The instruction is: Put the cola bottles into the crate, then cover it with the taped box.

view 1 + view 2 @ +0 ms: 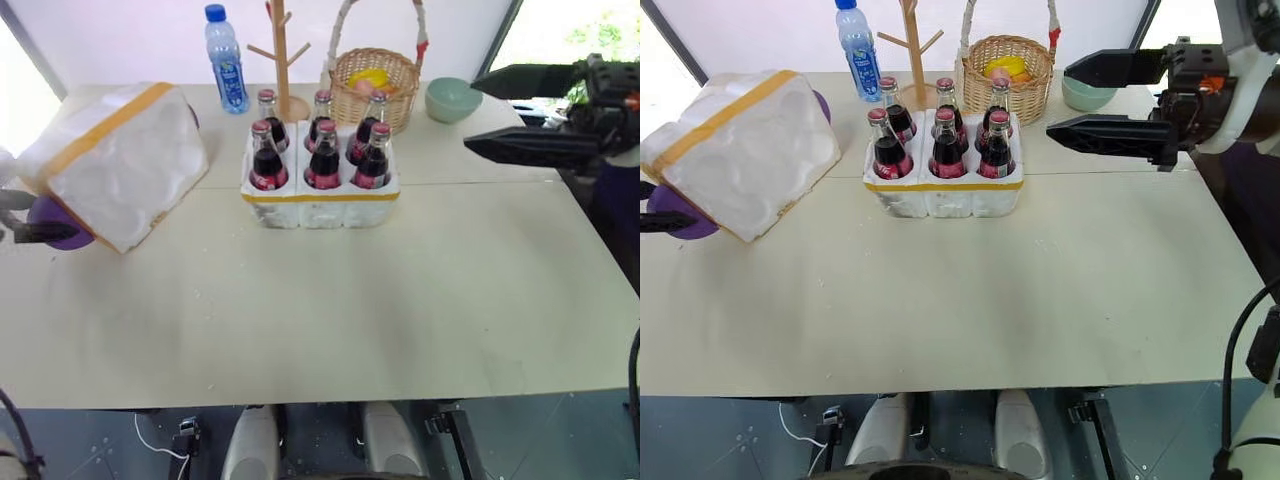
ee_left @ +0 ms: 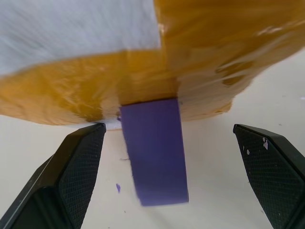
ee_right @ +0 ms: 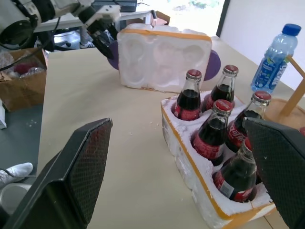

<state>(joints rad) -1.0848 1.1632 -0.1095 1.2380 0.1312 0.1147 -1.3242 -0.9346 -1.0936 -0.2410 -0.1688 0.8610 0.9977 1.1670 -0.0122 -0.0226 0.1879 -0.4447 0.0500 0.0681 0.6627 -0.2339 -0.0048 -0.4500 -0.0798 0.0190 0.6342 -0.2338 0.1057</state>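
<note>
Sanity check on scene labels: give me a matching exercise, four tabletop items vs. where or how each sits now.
Items:
1. cola bottles
2. taped box
3. water bottle
4. green bowl

States:
A. tilted, at the table's left
B. right of the wicker basket
C. standing in the crate
D. upright beside the wooden rack

Pairs: 1-C, 2-A, 3-D, 4-B

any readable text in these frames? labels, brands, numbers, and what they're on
No text can be read for certain.
cola bottles: red labels with white script, too blurred to read.
water bottle: blue label with print, too small to read.
taped box: plain yellow-orange tape, no print visible.
crate: plain yellow tape band, no print visible.
</note>
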